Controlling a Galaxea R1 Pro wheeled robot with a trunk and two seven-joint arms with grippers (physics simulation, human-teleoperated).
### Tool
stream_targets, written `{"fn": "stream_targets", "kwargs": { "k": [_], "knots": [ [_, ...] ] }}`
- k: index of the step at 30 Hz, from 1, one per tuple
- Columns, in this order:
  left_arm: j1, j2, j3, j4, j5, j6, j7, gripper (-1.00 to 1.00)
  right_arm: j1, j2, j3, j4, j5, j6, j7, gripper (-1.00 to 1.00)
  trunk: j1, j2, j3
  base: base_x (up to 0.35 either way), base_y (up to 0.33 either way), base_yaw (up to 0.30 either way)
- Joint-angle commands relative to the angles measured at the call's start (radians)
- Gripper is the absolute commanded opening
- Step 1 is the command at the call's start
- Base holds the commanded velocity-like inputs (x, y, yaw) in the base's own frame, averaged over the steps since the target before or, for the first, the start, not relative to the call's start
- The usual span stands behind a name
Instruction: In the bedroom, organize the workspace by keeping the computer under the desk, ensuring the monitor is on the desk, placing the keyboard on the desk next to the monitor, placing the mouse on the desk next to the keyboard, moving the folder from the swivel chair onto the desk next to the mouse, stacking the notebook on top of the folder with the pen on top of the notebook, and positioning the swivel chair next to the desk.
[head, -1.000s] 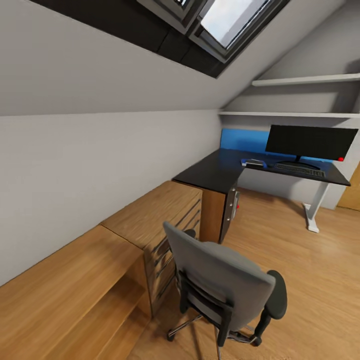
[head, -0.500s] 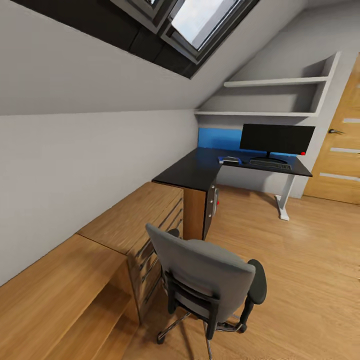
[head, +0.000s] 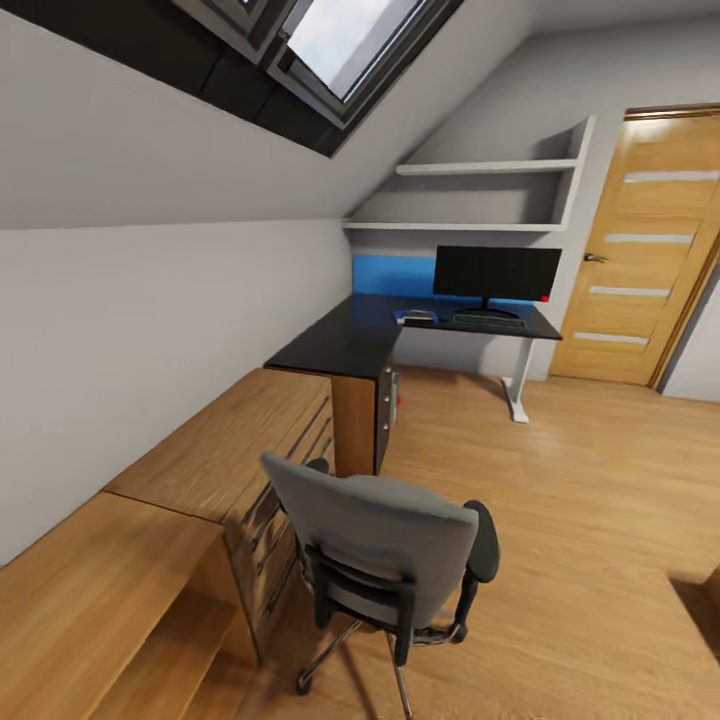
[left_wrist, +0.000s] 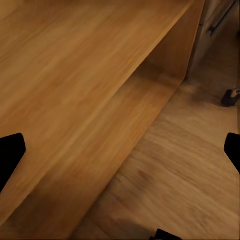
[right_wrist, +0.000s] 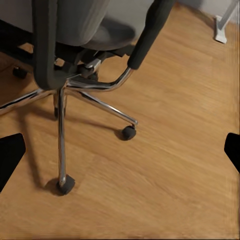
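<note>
**Bedroom workspace seen from behind the chair**

Both grippers, left (left_wrist: 120, 150) and right (right_wrist: 120, 150), spread wide, holding nothing. Nearest: swivel chair (head: 385, 540), back toward camera, beside wooden cabinets (head: 230, 450). Farther: black desk (head: 350, 340) carrying folder (head: 415, 317), keyboard (head: 488, 321), monitor (head: 497, 272). Beyond: door (head: 640, 250).

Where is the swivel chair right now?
In the head view, the swivel chair stands on the wooden floor low and central, beside the low wooden cabinets, apart from the desk.

A wooden door (head: 635, 250) with frosted strips stands at the far right. White wall shelves (head: 480, 168) hang beside it. Low wooden cabinets (head: 190, 480) line the grey wall
</note>
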Motion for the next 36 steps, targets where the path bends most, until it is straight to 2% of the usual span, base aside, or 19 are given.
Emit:
{"fn": "stream_targets", "kwargs": {
  "k": [1,13,24,36],
  "knots": [
    [0.001,0.0,-0.009,-0.003,0.001,0.0,0.009,1.0,-0.001,0.001,0.009,0.001,-0.007,-0.003,-0.003,1.0,0.0,-0.001,-0.001,-0.138,0.212,-0.3],
    [0.001,0.0,-0.009,-0.002,0.001,0.001,0.009,1.0,-0.001,0.001,0.009,0.002,-0.007,-0.003,-0.002,1.0,0.0,-0.001,-0.001,-0.05,0.05,-0.294],
    [0.001,0.0,-0.009,-0.002,0.001,0.001,0.009,1.0,-0.001,0.001,0.013,0.004,-0.002,-0.003,0.0,1.0,0.0,-0.001,-0.001,-0.006,0.001,-0.069],
    [0.001,0.0,-0.009,-0.002,0.001,0.001,0.008,1.0,-0.001,0.002,0.015,0.004,-0.002,-0.003,0.0,1.0,0.0,-0.001,0.008,-0.072,0.061,-0.198]
  ]
}}
